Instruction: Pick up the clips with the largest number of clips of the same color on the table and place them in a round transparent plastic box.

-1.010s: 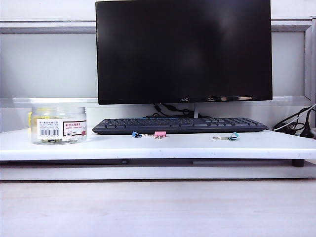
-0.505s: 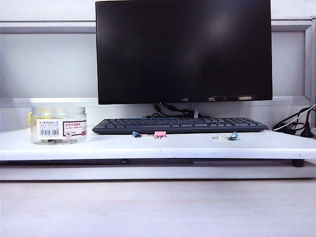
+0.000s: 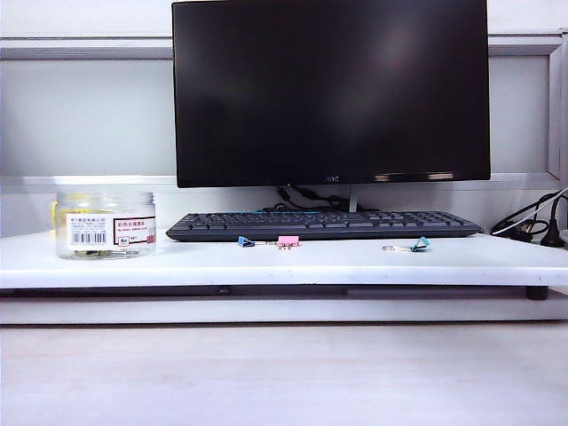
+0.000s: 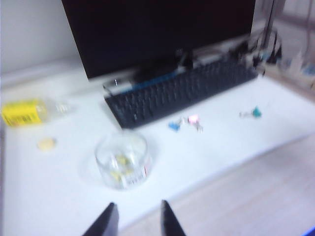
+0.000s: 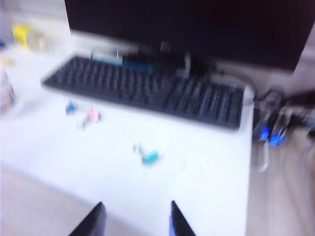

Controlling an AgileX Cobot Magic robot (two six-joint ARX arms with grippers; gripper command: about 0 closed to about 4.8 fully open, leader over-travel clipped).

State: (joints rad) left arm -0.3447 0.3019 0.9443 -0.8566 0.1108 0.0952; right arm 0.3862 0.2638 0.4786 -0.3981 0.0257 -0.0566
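While yellow clips (image 4: pixel 119 166) sit inside the round box (image 4: pixel 121 160), well away from the empty, half-open left hand (image 4: pixel 137 220), the right hand (image 5: pixel 135 219), also empty and parted, hangs far off.

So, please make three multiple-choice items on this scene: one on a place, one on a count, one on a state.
1. Where does the round transparent plastic box stand in the exterior view?
A. left of the keyboard
B. behind the monitor
C. on the keyboard

2. How many clips lie loose before the keyboard?
A. one
B. three
C. six

3. How are the left gripper and right gripper?
A. both shut on clips
B. both open, empty
C. one holds the box

Key: 1 A, it stands at the table's left end. 2 B, blue clip, pink clip, teal clip. 3 B, wrist views show parted empty fingers.
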